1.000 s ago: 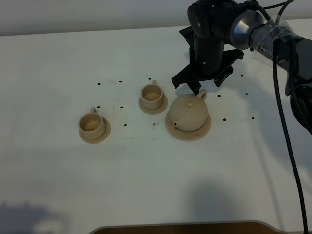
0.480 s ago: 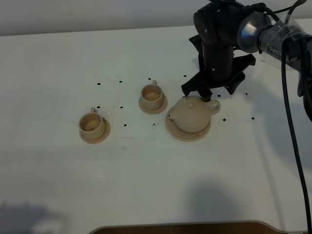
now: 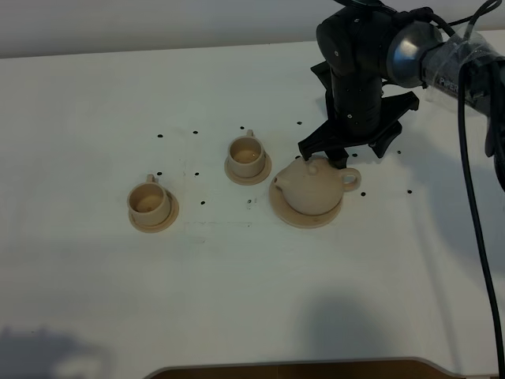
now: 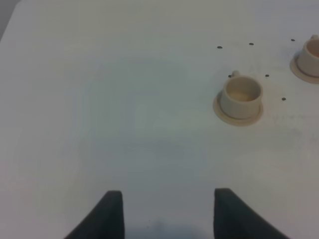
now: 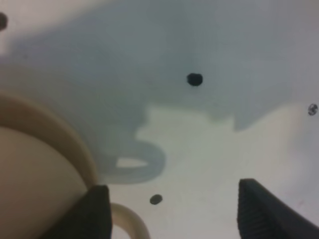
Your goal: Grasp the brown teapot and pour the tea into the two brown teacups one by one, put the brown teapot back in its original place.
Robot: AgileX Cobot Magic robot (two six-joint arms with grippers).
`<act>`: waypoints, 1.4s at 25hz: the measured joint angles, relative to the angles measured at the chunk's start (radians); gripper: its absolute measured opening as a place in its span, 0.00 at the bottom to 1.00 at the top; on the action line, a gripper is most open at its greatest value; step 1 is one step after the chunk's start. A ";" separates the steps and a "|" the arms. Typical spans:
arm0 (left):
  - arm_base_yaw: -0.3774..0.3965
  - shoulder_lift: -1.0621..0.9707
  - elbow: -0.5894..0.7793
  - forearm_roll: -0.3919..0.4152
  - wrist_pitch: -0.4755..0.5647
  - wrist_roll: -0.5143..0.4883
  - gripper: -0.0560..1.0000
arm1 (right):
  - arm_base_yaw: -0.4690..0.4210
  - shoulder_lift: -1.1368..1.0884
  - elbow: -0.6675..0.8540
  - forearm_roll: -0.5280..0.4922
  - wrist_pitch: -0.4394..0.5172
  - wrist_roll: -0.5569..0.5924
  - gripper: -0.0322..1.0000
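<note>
My right tool (image 3: 341, 156) hangs wide open and empty over the brown teapot (image 3: 310, 189) by its handle (image 3: 350, 178), right of centre; the pot sits on its wide saucer (image 3: 293, 218) on the bench (image 3: 237, 276). One finger (image 5: 97, 211) is close to the pot body and could shove it askew on closing
</note>
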 joint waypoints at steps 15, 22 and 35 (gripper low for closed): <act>0.000 0.000 0.000 0.000 0.000 0.000 0.48 | -0.033 -0.008 0.020 -0.031 0.005 -0.098 0.57; 0.000 0.000 0.000 0.000 0.000 0.000 0.48 | -0.033 -0.105 0.144 -0.023 0.006 -0.102 0.57; 0.000 0.000 0.000 0.000 0.000 0.000 0.48 | -0.032 -0.124 0.161 -0.083 -0.122 -0.155 0.57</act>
